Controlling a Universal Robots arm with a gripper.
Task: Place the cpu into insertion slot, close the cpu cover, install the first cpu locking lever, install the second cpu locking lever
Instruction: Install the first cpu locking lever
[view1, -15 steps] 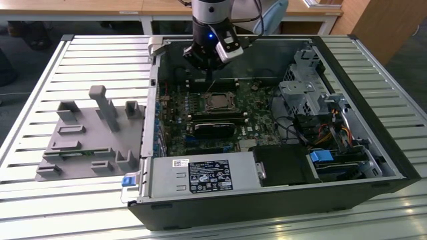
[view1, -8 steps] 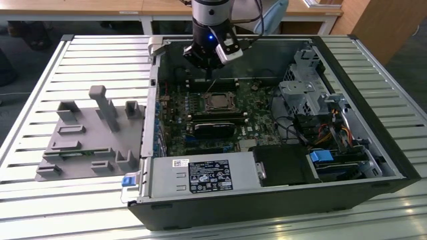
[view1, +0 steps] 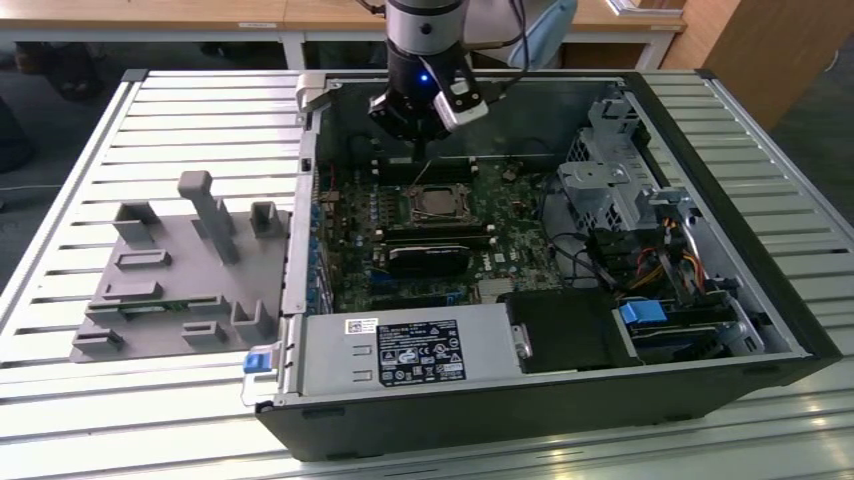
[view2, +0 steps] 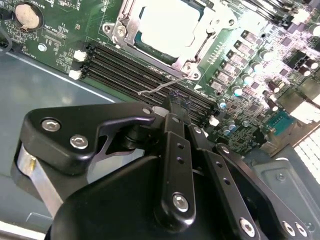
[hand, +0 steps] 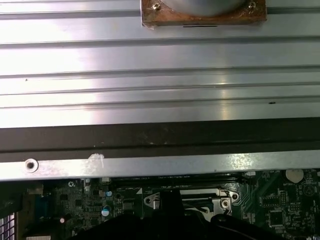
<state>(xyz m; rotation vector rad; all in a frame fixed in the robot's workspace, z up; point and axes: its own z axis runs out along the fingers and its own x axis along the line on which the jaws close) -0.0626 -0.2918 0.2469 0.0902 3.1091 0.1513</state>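
A slatted aluminium table (view1: 160, 110) carried an open computer case (view1: 534, 425) lying on its side. A grey moulded fixture tray (view1: 174, 280) sat at the case's nine o'clock in the exterior view. The gripper (view2: 175, 106) hung inside the case over the green motherboard (view2: 60, 45), its two black fingers pressed together with nothing between them. Just off their tips ran a thin wire locking lever (view2: 157, 88), crossing above the long black memory slots (view2: 125, 62); whether the tips touched it could not be told. In the exterior view the insertion slot (view1: 414, 204) sat near the gripper, at its six o'clock. The cpu (view2: 167, 22) lay seated in that slot, and the cpu cover (view2: 125, 30) lay flat around it, framing its pale face.

From that lie of things, the placing and the cover looked done, and the lever work seemed the step in hand. Latching this lever would call for a steady press down and sideways, keeping the wire from slipping off the narrow tips.

The lever's hook and any second lever were hard to pick out. In the first wrist view the gripper's dark bulk hid the slot's near edge.
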